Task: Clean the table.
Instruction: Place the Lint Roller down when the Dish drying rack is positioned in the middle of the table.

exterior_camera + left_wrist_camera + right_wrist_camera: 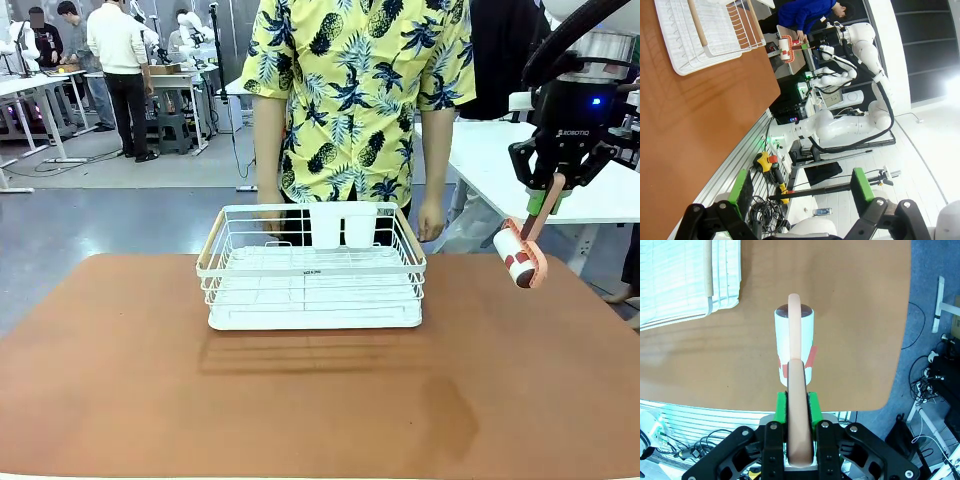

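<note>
Reddish-brown counter (300,400) across the whole foreground of the front view, rounded corners, bare apart from one thing on it. White wire dish rack (312,268) standing on the counter toward the far edge, about mid-width, wooden handles on both short sides, two white cups tucked at its back. Faint dark smear on the counter surface near and to the right of the rack.

Right gripper (551,188) held above the counter's right edge, well to the right of the rack, closed on the pinkish handle of a lint roller (520,256). Roller hanging tilted below the gripper, white barrel with a red band, clear of the counter. Same grip seen from the right wrist: green pads (782,407) pressed against the handle, lint roller (794,345) pointing out over the counter (850,330), rack corner (690,280) off to the upper left.

Left gripper (802,192) open, nothing between the pads, off the near edge of the counter (700,125), away from the rack (710,35).

Person in a yellow patterned shirt (355,90) directly behind the rack, one hand (431,222) hanging by its right rear corner.
</note>
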{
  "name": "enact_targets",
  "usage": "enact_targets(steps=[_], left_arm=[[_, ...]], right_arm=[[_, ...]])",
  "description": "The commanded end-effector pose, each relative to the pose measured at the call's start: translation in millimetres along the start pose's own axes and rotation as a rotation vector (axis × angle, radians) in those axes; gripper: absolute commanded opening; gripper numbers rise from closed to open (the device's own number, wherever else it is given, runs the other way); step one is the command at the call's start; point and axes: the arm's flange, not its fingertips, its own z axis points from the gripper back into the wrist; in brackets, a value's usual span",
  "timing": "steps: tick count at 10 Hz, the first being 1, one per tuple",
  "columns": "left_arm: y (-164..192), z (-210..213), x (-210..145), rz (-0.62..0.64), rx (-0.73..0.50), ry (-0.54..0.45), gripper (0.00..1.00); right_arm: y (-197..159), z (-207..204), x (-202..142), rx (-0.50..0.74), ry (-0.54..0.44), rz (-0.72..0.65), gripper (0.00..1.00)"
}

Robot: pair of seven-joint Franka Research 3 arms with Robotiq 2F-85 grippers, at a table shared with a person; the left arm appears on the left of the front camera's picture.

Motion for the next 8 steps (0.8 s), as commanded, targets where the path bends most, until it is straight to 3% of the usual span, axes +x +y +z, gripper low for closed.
enact_targets(steps=[1, 8], left_arm=[[-1.3, 2.1, -0.9, -0.006, -0.001, -0.005, 1.0], [-1.3, 2.1, -0.9, -0.006, -0.001, -0.005, 1.0]], right_arm=[[3.2, 2.7, -3.3, 0.012, -0.003, -0.015, 0.21], [3.2, 2.7, -3.3, 0.012, -0.003, -0.015, 0.21]])
